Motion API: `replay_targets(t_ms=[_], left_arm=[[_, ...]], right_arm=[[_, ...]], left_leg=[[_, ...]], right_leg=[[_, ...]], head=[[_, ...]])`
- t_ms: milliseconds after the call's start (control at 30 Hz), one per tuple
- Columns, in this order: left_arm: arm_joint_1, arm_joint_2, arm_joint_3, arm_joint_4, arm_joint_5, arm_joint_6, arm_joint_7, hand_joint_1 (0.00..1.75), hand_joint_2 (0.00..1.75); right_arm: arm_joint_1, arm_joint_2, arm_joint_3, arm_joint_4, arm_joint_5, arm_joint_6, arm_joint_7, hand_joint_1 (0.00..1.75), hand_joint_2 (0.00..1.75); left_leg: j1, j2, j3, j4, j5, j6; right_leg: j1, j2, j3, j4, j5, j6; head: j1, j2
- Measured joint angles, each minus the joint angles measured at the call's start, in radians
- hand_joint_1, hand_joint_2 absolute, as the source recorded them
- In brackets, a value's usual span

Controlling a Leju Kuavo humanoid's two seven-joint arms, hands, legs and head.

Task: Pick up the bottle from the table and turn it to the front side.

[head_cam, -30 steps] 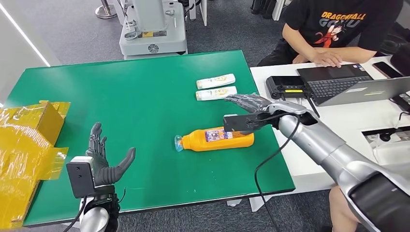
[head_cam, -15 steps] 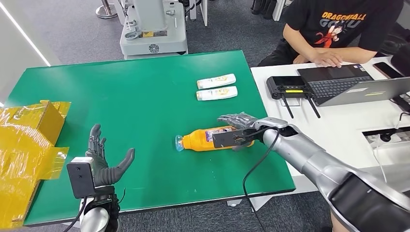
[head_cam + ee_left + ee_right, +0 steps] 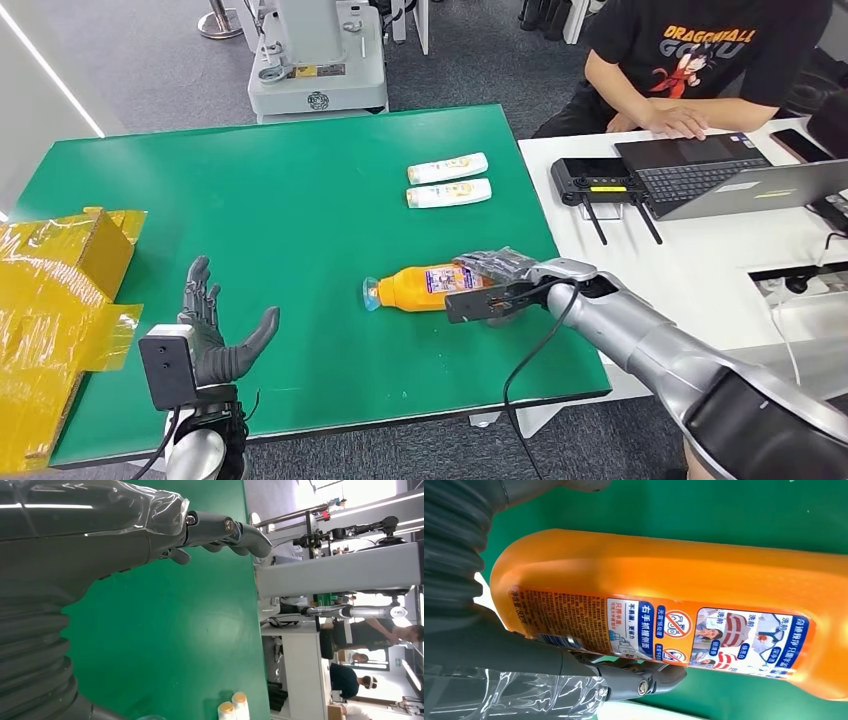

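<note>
Two white tubes (image 3: 448,181), yellow carton (image 3: 60,300)

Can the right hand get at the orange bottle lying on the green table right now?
Probably yes: the right hand is already over the orange bottle, fingers alongside its label, nothing between them.

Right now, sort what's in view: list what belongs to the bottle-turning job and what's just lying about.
Job: orange bottle, lying on the green table; right hand at it.
Lying about: two white tubes, yellow box, laptop, idle left hand.

Bare green table (image 3: 280,200) surrounds the bottle (image 3: 420,288); two tubes (image 3: 447,181) lie beyond.
</note>
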Motion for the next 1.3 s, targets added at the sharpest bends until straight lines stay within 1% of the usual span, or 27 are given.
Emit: replay_targets(t_ms=[267,400,633,767,933,1200,1300], left_arm=[[0.001,0.0,0.0,0.0,-0.001,0.001,0.006,0.0,1.75],[0.003,0.002,0.0,0.0,-0.003,0.004,0.011,0.0,1.75],[0.013,0.005,0.0,0.0,-0.008,0.01,0.012,0.0,1.75],[0.02,0.006,0.0,-0.002,-0.005,0.033,0.012,0.0,1.75],[0.033,0.011,0.012,-0.012,0.02,0.06,0.012,0.0,1.75],[0.036,0.014,0.026,-0.012,0.03,0.061,0.011,0.0,1.75],[0.037,0.014,0.026,-0.012,0.035,0.061,0.01,0.0,1.75]], right_arm=[[0.01,-0.017,0.002,-0.022,0.001,0.001,0.006,0.0,1.75],[0.02,-0.026,0.002,-0.036,0.004,-0.011,0.007,1.73,1.75],[0.041,-0.034,-0.01,-0.068,0.021,-0.048,0.007,1.75,1.75],[0.061,-0.037,-0.026,-0.089,0.02,-0.07,0.007,1.75,1.75],[0.102,-0.05,-0.064,-0.129,0.016,-0.098,0.008,1.75,1.75],[0.157,-0.062,-0.119,-0.176,0.019,-0.124,0.01,1.75,1.75],[0.185,-0.061,-0.143,-0.196,0.022,-0.154,0.006,1.75,1.75]], left_leg=[[0.0,0.0,0.0,0.001,0.0,0.0],[0.0,0.0,0.0,0.001,0.0,0.0],[0.0,0.0,0.0,0.002,0.0,0.0],[0.0,0.0,0.0,0.001,0.0,0.0],[0.0,0.0,0.0,0.001,0.0,0.0],[0.0,0.0,-0.001,0.001,0.0,0.0],[0.0,-0.001,-0.002,0.001,0.0,0.0]], right_leg=[[0.0,0.0,0.001,0.0,0.0,0.0],[0.0,0.0,0.001,0.0,0.0,0.0],[0.0,0.0,0.001,0.0,0.0,0.0],[0.0,0.0,0.001,0.0,0.0,0.0],[0.0,0.0,0.0,0.0,0.0,0.0],[0.0,0.0,0.0,0.0,0.0,0.0],[0.0,-0.001,0.0,0.0,0.0,0.0]], head=[[0.0,0.0],[0.0,0.0],[0.0,0.0],[0.0,0.0],[0.0,0.0],[0.0,0.0],[0.0,0.0]])
